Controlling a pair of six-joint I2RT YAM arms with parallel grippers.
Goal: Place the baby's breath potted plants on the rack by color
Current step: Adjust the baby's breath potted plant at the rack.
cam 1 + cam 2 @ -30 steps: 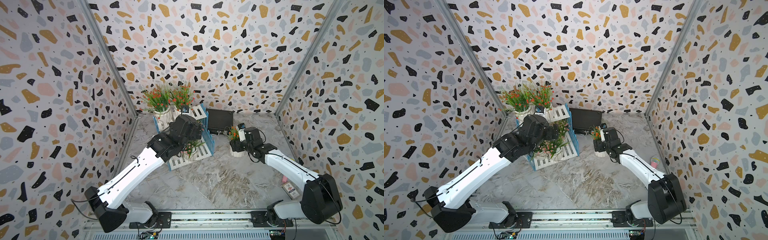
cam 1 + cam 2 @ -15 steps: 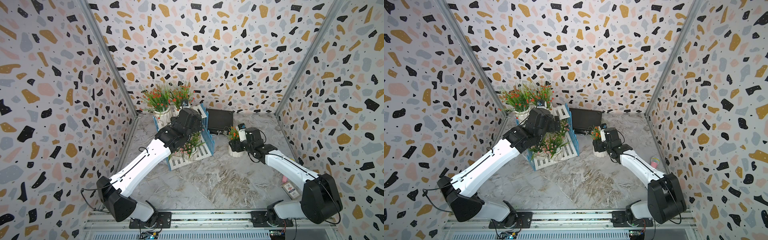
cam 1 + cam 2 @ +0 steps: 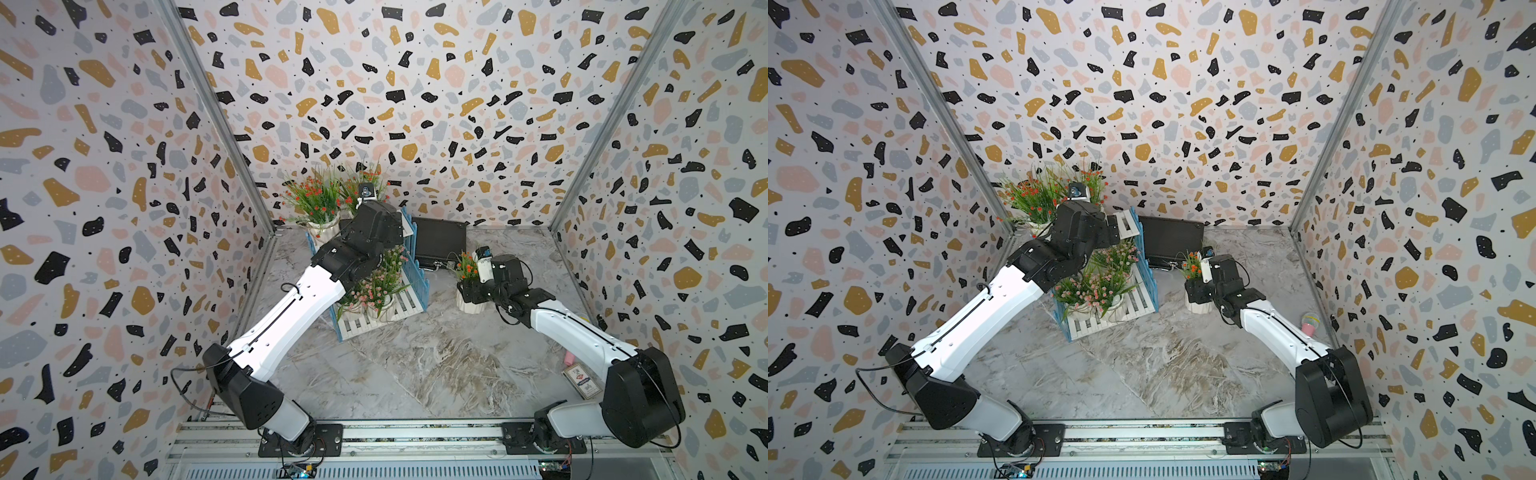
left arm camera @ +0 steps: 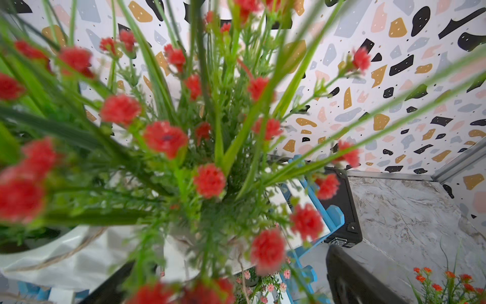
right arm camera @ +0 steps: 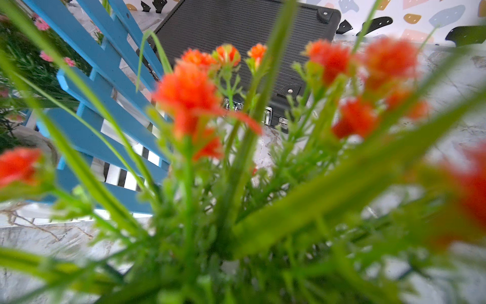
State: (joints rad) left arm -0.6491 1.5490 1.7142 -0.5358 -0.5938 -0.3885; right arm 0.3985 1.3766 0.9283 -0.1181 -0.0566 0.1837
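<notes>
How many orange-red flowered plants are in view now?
3. The first plant and second plant stand side by side on the upper shelf of the rack, toward the corner; the third plant stands on the table by the black briefcase, at the right gripper. None seems hidden.

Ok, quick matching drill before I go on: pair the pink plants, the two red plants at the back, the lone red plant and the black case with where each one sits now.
Things:
1. pink plants
2. two red plants
3. lone red plant
4. black case

Places:
A. on the table, by the back wall
B. top shelf of the rack
C. on the table, right of the rack
D. bottom shelf of the rack

Pairs: 1-D, 2-B, 3-C, 4-A.
</notes>
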